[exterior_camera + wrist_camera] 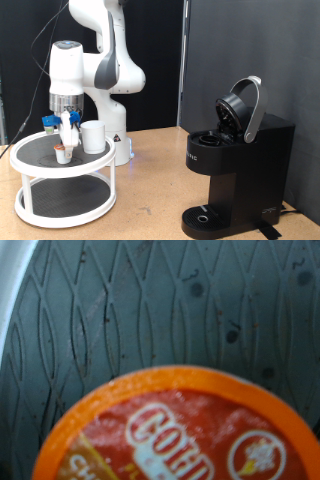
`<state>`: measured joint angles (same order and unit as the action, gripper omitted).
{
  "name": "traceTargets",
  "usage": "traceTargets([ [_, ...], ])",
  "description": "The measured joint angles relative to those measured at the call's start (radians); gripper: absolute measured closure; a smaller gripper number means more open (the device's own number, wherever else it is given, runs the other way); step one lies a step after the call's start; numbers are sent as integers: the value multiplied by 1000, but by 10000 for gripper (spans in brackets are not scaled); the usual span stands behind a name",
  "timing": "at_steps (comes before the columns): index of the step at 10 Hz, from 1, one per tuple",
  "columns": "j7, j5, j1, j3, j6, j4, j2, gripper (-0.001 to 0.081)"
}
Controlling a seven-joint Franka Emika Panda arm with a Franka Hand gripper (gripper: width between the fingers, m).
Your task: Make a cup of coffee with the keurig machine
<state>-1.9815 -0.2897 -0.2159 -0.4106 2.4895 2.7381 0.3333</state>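
Note:
My gripper (pixel 64 128) hangs over the top shelf of a white two-tier round stand (pixel 62 205) at the exterior view's left, its fingers spread apart and holding nothing. Between the fingers a small orange-topped pod (pixel 62 152) sits on the stand's dark mat. The wrist view shows the pod's orange rim and red label (pixel 185 430) close up; no fingers show there. The white cup (pixel 93 137) stands on the same shelf, to the pod's right. The black keurig machine (pixel 240 165) stands at the exterior view's right with its lid (pixel 243 108) raised.
The stand's shelf has a grey diamond-patterned mat (pixel 150 310). The white arm base (pixel 112 130) stands just behind the stand. Bare wooden tabletop (pixel 150 195) lies between the stand and the machine. A black curtain hangs behind.

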Motion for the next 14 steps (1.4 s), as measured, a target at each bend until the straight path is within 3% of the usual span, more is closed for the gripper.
traceTargets([
  [1,0,-4,-4,0,0,0,0,162],
  [2,0,-8,-8,0,0,0,0,162],
  [3,0,-9,-10,0,1,0,0,343],
  [4,0,-11,-13,0,1,0,0,343],
  [5,0,-12,-14,0,2,0,0,435],
  [8,10,-6,-17,-1,-22,-14,1,435],
  [14,108,68,-17,-26,-238,-166,41,434],
])
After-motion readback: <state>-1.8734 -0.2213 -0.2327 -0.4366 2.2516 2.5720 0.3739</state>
